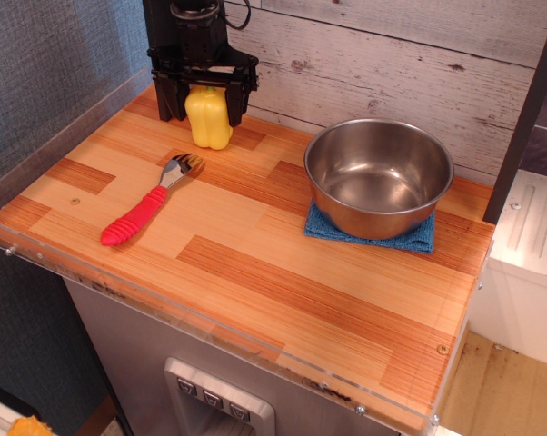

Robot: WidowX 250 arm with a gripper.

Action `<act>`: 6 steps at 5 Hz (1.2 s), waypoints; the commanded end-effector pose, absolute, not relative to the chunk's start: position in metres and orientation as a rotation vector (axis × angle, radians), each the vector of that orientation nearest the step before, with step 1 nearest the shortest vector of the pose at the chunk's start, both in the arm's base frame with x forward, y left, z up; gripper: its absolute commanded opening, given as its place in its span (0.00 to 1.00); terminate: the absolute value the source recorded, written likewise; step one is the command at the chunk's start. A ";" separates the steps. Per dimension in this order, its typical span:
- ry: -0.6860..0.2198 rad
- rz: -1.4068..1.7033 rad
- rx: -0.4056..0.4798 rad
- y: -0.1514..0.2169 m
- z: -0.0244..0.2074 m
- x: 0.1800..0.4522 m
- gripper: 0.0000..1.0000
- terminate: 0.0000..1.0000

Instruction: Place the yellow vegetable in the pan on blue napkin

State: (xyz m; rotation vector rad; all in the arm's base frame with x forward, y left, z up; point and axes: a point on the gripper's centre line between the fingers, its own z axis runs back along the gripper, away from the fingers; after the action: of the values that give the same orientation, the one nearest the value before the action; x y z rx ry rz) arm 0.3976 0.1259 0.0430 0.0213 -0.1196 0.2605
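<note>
The yellow vegetable (209, 120) is a glossy toy pepper standing upright at the back left of the wooden table. My black gripper (204, 104) has come down over it, one finger (171, 98) on its left and the other on its right. The jaws stand open around the pepper, close to its sides, and its top is hidden by the gripper. The pan (379, 176) is a shiny steel bowl, empty, at the right. It sits on the blue napkin (417, 238), whose corners show under it.
A fork with a red handle (143, 215) lies on the left part of the wooden table (283, 291), just in front of the pepper. A white plank wall (392, 64) runs along the back. A clear plastic lip (37, 154) edges the left side and front.
</note>
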 end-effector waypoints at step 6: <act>-0.223 -0.071 -0.099 -0.027 0.142 0.388 0.00 0.00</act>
State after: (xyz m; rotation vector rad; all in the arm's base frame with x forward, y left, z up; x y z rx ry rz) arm 0.3904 -0.0272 0.1141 -0.1004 -0.1551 -0.0578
